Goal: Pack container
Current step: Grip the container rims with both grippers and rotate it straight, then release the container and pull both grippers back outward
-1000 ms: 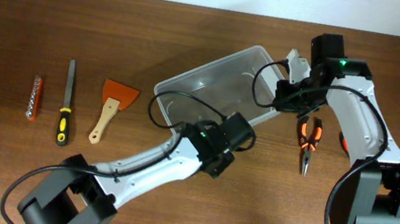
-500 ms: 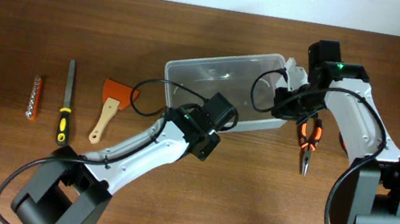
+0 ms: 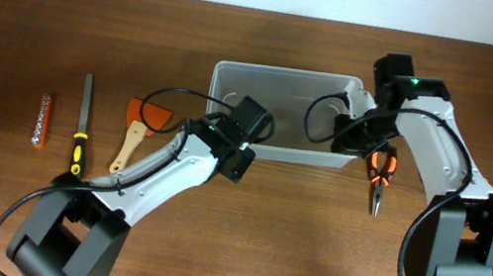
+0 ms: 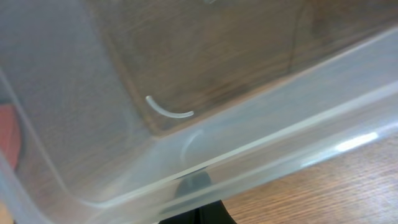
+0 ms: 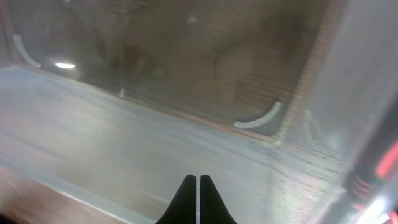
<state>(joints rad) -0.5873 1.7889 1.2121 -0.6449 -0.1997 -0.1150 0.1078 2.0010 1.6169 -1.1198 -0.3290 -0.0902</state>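
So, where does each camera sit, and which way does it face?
Overhead: fixed above the table, facing straight down at the container, the pliers beside it, the left arm and the right arm.
Left wrist: on the left arm, close against the container's clear wall; a dark bit of the left tool shows at the bottom edge.
Right wrist: on the right arm, looking along the right tool into the container.
Shared: all three see the container.

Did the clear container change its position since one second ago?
Yes. Seen from overhead, the container turned clockwise from slanted to level, its right end coming down beside the pliers, which stayed put.
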